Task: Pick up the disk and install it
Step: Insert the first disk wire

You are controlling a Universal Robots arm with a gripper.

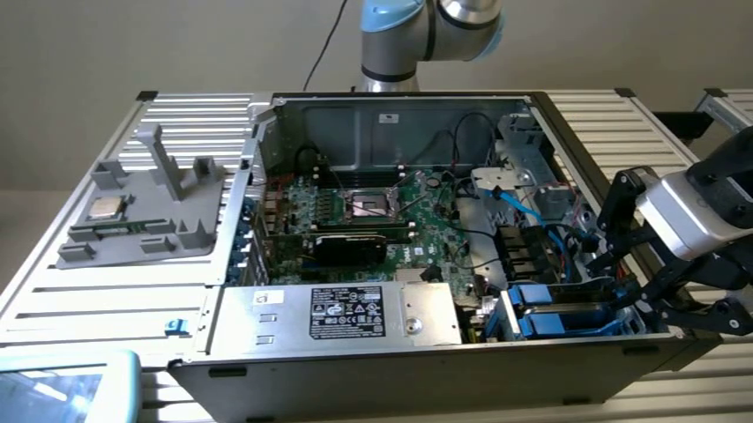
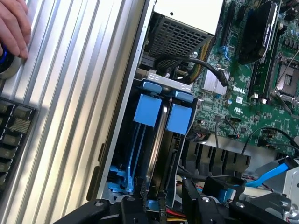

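Observation:
The disk stands on edge in the drive bay at the case's corner on the exterior view's right. Its bright blue frame with end tabs shows beside a second blue tab, and the drive's face is hidden. My gripper hangs just outside that corner of the case, over the bay's end. In the wrist view its black fingers stand apart, open, with nothing between them, a short way from the blue frame's near end.
The open computer case holds a motherboard, a large grey box with a black label, black cables and a blue cable. A grey fixture with a small square chip sits at the exterior view's left. A person's hand rests on the ribbed table.

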